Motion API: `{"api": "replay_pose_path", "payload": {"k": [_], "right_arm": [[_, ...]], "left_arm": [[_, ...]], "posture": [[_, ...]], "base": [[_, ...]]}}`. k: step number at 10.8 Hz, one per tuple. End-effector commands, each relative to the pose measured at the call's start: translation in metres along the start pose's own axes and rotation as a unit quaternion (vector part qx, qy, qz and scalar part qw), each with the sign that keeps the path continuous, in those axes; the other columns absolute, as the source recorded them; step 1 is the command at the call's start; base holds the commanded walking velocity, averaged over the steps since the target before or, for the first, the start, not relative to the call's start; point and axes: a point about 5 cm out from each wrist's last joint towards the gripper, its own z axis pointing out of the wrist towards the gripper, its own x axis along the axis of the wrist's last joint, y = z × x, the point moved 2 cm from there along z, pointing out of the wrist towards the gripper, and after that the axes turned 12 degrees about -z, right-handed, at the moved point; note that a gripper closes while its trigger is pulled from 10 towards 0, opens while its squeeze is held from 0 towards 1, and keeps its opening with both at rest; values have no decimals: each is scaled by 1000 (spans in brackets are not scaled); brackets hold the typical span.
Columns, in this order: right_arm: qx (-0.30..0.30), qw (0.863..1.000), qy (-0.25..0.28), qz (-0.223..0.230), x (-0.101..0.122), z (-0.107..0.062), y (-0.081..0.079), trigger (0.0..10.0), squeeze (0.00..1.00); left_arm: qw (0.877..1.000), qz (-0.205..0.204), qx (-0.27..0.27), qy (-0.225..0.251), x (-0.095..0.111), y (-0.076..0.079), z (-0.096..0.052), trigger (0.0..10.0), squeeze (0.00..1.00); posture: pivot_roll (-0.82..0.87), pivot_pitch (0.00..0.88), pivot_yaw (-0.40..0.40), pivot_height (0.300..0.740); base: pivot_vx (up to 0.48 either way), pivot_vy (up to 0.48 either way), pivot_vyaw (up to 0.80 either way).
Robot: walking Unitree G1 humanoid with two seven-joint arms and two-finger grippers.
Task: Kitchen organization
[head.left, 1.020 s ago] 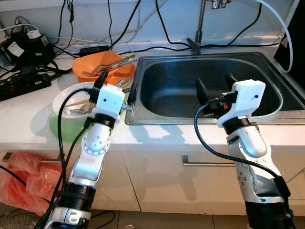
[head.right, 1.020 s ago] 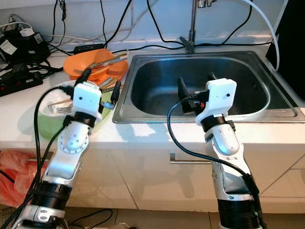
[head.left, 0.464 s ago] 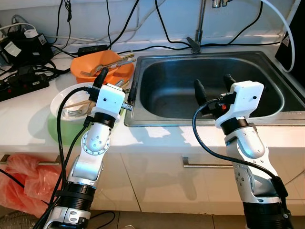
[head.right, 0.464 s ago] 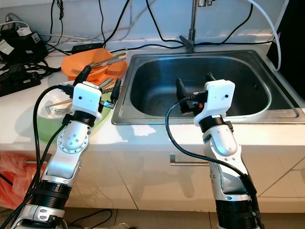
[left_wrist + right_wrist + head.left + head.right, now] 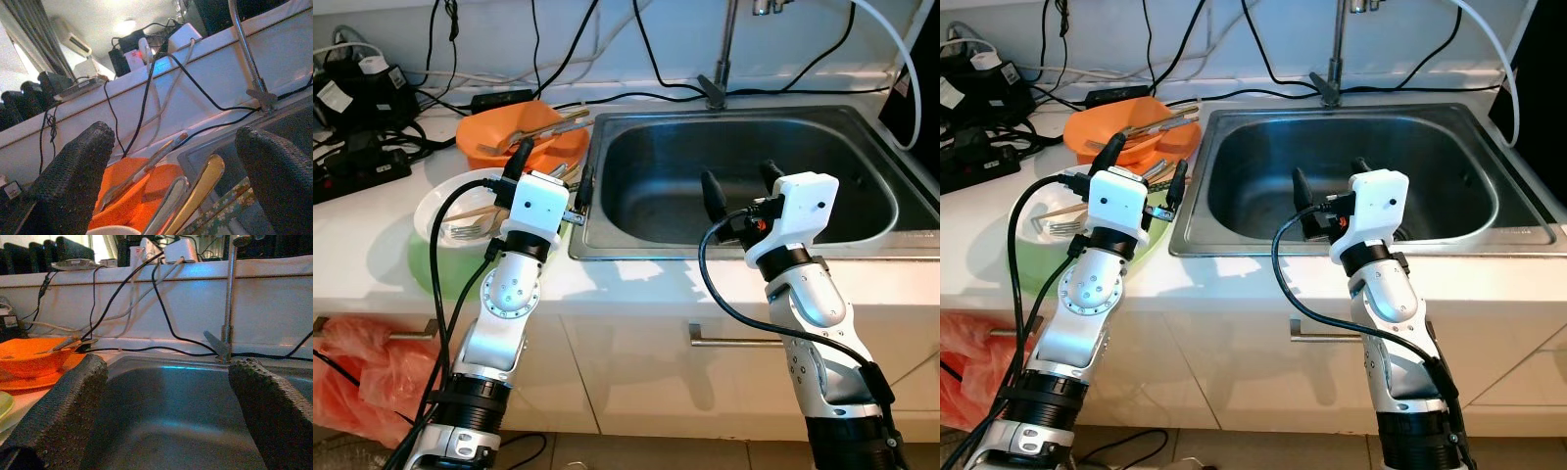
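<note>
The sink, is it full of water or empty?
Empty. The sink shows its bare dry metal bottom, with no water or dishes; the right end effector hangs open over it.

Both arms were raised: left gripper (image 5: 551, 168) at 10 o'clock, right gripper (image 5: 740, 182) at 2, fingers spread apart.

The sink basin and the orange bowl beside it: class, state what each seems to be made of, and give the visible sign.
Sink basin: probably stainless steel, brushed grey, with soft reflections and a thin pressed rim.
Orange bowl: likely plastic, with uniform bright colour and a dull sheen; glazed ceramic cannot be ruled out.
</note>
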Motion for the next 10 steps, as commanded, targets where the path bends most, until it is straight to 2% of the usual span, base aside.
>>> {"api": "replay_pose_path", "payload": {"k": [1, 4, 6, 8, 10], "right_arm": [[5, 1000, 9, -3, 3, 3, -1, 10000, 0], [10, 1000, 14, -6, 5, 6, 2, 10000, 0], [10, 1000, 10, -2, 3, 7, -1, 10000, 0], [14, 1000, 9, 1, 4, 6, -4, 10000, 0], [9, 1000, 5, 6, 1, 3, -5, 10000, 0]], "left_arm": [[1000, 3, 13, 3, 2, -4, -2, 10000, 0], [1000, 13, 4, 14, 8, 2, 0, 10000, 0], [998, 43, -33, 9, 5, 9, -5, 10000, 0], [997, 56, -51, 0, 2, 11, -8, 10000, 0], [993, 89, -73, -24, -7, 12, -13, 10000, 0]], "posture": [[86, 0, 50, 740], [86, 0, 42, 740], [90, 0, 35, 740], [93, 0, 44, 740], [93, 0, 57, 740]], "base": [[0, 0, 0], [0, 0, 0], [0, 0, 0], [0, 0, 0], [0, 0, 0]]}}
